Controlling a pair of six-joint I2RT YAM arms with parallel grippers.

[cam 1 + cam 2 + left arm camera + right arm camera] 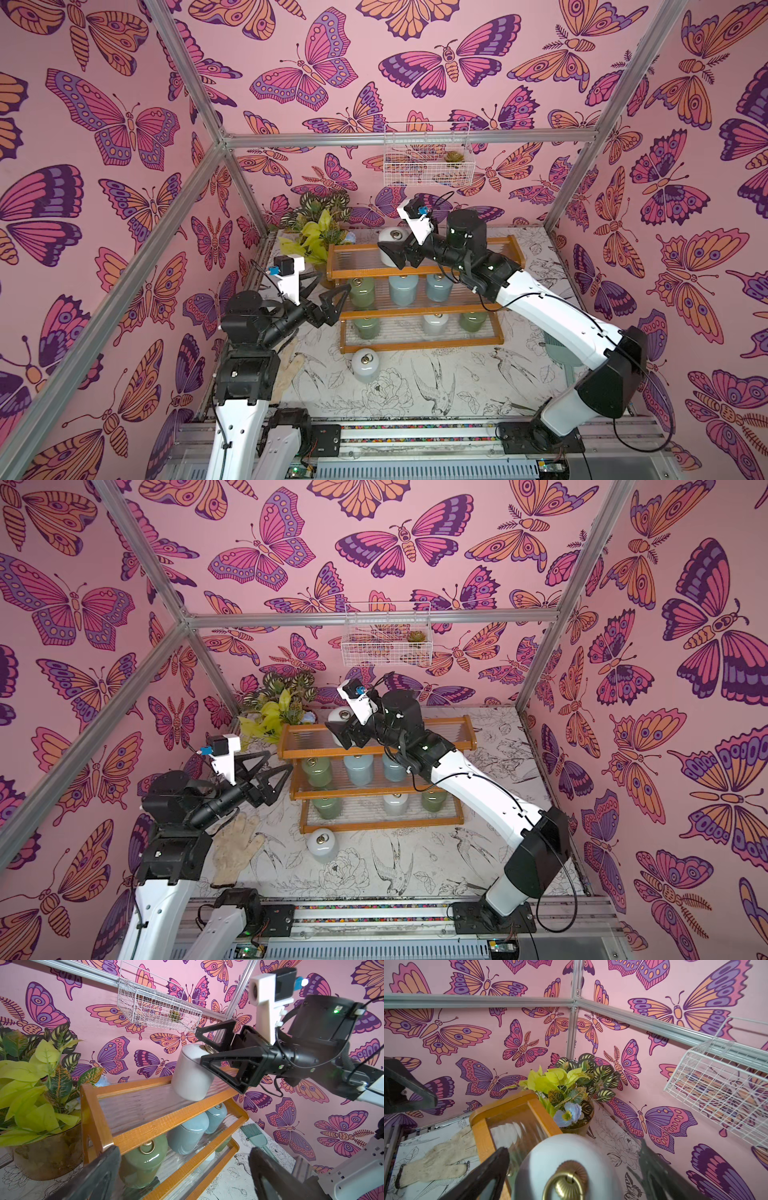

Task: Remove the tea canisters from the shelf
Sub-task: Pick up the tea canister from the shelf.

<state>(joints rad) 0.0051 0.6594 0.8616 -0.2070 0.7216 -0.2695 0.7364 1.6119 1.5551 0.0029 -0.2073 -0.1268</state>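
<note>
Judging by how things lie, the job is barely begun: only one of the eight tea canisters, a white canister, stands on the bench just in front of the shelf, and seven sit on its tiers. The top tier carries a single top white canister. The right claw is at it with jaws spread wide, one on each side of its lid end and not closed on it; whether a finger touches the glaze I cannot tell. On the middle tier stand a sage green canister, a pale blue canister and a second blue canister. On the bottom tier are a lower green canister, a lower white canister and a last green canister. The left claw hangs wide open and empty just beside the left end of the middle tier. Every canister has its gold-ringed lid on, so no contents show. The wire basket on the back wall holds a small succulent, and the bronze-coloured pot beside the shelf holds leafy stems and a blue flower
</note>
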